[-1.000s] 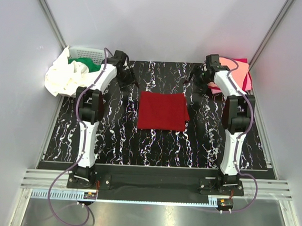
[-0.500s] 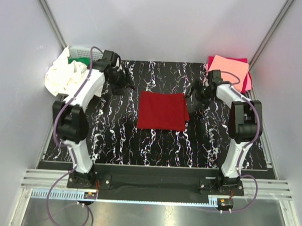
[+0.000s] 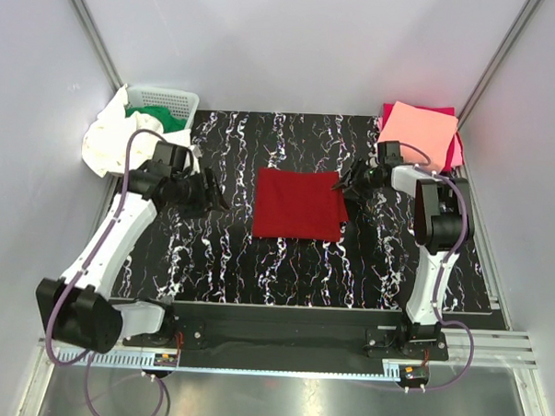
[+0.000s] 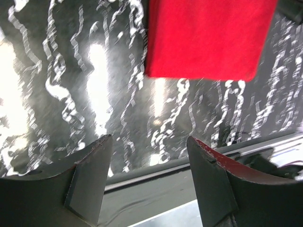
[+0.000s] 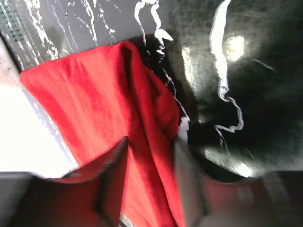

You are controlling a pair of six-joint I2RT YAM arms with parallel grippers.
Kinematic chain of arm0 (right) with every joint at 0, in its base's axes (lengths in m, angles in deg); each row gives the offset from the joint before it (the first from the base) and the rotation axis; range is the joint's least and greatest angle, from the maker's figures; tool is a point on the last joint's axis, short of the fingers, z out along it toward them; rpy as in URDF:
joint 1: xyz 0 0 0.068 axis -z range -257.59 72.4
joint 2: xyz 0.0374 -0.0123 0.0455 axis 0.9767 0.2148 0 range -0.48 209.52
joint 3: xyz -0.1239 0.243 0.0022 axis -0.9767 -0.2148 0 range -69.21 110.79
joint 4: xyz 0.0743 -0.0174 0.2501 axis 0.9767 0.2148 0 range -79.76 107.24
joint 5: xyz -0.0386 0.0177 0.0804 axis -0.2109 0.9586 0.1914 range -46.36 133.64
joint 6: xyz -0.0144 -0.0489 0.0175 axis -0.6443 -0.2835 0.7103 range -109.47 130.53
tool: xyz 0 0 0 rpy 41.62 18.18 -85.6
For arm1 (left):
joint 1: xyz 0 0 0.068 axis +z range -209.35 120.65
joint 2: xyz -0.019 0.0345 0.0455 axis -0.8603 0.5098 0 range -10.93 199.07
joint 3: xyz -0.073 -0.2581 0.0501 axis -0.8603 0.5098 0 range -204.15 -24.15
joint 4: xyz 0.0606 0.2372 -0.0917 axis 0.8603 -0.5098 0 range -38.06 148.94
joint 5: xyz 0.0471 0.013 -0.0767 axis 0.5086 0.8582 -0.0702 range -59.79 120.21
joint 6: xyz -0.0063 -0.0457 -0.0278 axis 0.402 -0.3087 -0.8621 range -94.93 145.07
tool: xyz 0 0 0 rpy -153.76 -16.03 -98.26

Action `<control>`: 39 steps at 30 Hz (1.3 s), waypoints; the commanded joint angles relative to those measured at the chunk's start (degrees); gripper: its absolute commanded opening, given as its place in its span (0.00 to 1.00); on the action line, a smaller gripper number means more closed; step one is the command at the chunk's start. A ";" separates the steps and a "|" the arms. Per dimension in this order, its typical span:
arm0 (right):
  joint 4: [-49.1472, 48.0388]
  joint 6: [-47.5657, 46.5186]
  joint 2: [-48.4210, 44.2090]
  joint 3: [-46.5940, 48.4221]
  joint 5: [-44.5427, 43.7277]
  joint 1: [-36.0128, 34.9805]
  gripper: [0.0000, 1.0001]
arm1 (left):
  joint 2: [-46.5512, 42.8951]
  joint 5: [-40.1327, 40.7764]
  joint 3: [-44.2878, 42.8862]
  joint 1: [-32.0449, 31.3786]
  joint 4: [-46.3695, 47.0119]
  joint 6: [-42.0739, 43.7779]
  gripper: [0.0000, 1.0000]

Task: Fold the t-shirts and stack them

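A folded dark red t-shirt [image 3: 299, 203] lies flat at the middle of the table; it also shows in the left wrist view [image 4: 208, 38]. My right gripper [image 3: 345, 186] is open at its right edge, and its jaws straddle a raised fold of the red cloth [image 5: 142, 118] in the right wrist view. My left gripper [image 3: 213, 201] is open and empty, just left of the shirt and apart from it. A folded salmon pink t-shirt [image 3: 417, 131] lies on a magenta one [image 3: 456, 153] at the back right. A white t-shirt [image 3: 110, 144] and a green one [image 3: 160, 121] are bunched at the back left.
A white lattice basket [image 3: 168, 98] stands at the back left corner and holds the white and green cloth. The table top [image 3: 211, 251] is black with white marbling. Grey walls close in both sides and the back.
My left arm has swung from beside the basket forward to the red shirt's left side. My right gripper has come from the pink stack down to the red shirt's right edge.
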 commanded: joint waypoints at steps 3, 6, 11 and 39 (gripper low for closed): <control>-5.60 2.23 4.05 -4.62 0.99 -1.62 0.31 | -9.26 7.36 2.38 -0.03 -4.63 4.27 0.69; -13.38 3.63 4.58 -6.20 5.28 -1.71 0.08 | -13.31 9.83 4.31 -0.03 -5.51 5.85 0.70; -17.03 3.03 2.31 -6.83 11.63 -1.80 0.00 | -16.13 15.27 11.68 -0.03 -3.58 7.79 0.67; 26.81 -18.86 0.00 40.61 -15.79 2.95 0.00 | -19.99 18.53 14.33 0.32 3.28 6.39 0.61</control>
